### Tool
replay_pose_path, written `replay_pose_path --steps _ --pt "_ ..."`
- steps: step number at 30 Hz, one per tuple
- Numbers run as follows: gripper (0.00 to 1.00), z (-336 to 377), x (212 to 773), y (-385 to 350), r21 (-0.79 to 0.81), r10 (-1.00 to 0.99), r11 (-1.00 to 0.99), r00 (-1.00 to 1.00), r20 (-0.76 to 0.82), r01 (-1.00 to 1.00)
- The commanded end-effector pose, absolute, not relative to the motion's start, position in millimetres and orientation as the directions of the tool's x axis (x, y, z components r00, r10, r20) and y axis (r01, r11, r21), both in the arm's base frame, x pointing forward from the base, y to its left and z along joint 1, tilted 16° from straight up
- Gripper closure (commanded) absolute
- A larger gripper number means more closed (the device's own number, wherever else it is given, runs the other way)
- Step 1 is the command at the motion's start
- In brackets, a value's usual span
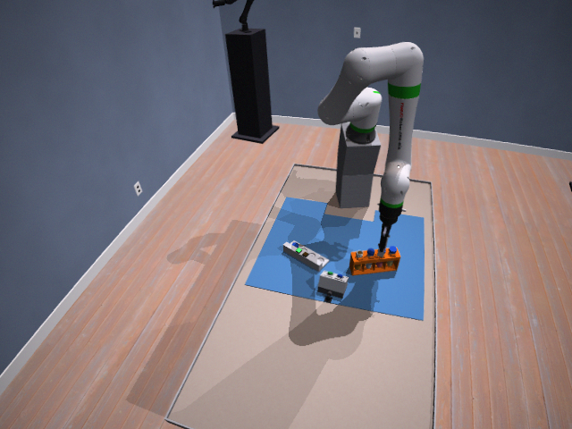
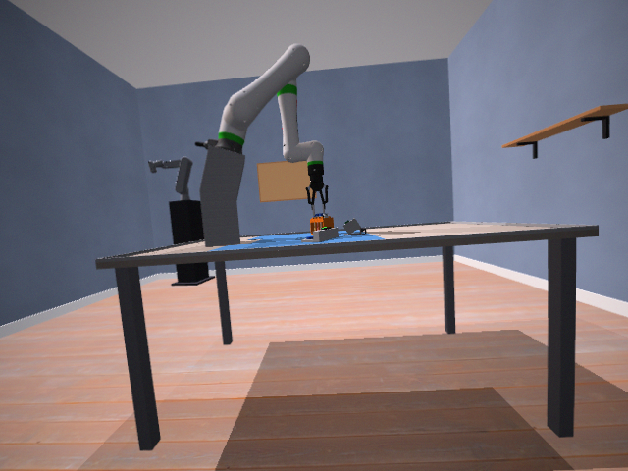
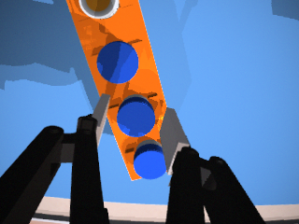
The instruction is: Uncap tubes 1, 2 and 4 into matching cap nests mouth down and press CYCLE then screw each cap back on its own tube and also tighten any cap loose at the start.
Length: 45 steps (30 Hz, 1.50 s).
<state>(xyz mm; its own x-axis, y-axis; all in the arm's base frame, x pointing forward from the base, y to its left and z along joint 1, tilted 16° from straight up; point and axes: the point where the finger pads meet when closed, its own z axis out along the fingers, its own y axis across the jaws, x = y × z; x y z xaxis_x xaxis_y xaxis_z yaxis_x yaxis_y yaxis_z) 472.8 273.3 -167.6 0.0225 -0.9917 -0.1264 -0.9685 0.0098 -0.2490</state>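
Observation:
The orange decapping station (image 1: 374, 266) (image 3: 154, 93) stands on the blue mat. My gripper (image 1: 382, 247) (image 2: 317, 210) (image 3: 135, 114) hangs straight over it, open. Its fingers stand on either side of the blue cap (image 3: 135, 117) of tube 2, with a gap on each side. Blue caps also sit on tube 1 (image 1: 392, 250) (image 3: 149, 161) and tube 3 (image 1: 370, 251) (image 3: 118, 62). Tube 4 (image 1: 359, 254) (image 3: 98, 5) has no cap and its mouth is open. One blue cap (image 1: 294, 243) lies at the end of the white cap tray (image 1: 310, 259), whose green lamp (image 1: 298, 250) is lit.
The small sloping desk (image 1: 333, 283) with the green key (image 1: 330, 273) and the blue key (image 1: 340, 276) stands in front of the tray and station. The arm's grey pedestal (image 1: 357, 175) stands behind the mat (image 1: 406, 295).

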Motion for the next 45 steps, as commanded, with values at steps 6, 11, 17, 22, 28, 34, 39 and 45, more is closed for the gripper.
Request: replay_pose_path --steps 6,11,17,22,28,34,39,45 --pt "0.65 -167.1 472.9 273.7 -0.278 -0.916 -0.381 0.401 -0.019 -0.882" --pt "0.65 -167.1 472.9 273.7 -0.274 -0.793 -0.595 0.607 0.05 -0.755" --pt "0.65 -167.1 472.9 273.7 -0.253 -0.621 -0.773 0.775 0.116 -0.582" --pt "0.65 -167.1 473.0 273.7 -0.235 -0.515 -0.847 0.844 0.148 -0.476" --pt "1.0 -167.1 473.1 273.7 -0.235 -0.515 -0.847 0.844 0.148 -0.476" --pt "1.0 -167.1 473.1 273.7 -0.235 -0.515 -0.847 0.844 0.148 -0.476" --pt "1.0 -167.1 473.1 273.7 -0.235 -0.515 -0.847 0.844 0.148 -0.476" --pt "1.0 -167.2 473.1 273.7 -0.26 -0.673 -0.728 0.733 0.099 -0.634"
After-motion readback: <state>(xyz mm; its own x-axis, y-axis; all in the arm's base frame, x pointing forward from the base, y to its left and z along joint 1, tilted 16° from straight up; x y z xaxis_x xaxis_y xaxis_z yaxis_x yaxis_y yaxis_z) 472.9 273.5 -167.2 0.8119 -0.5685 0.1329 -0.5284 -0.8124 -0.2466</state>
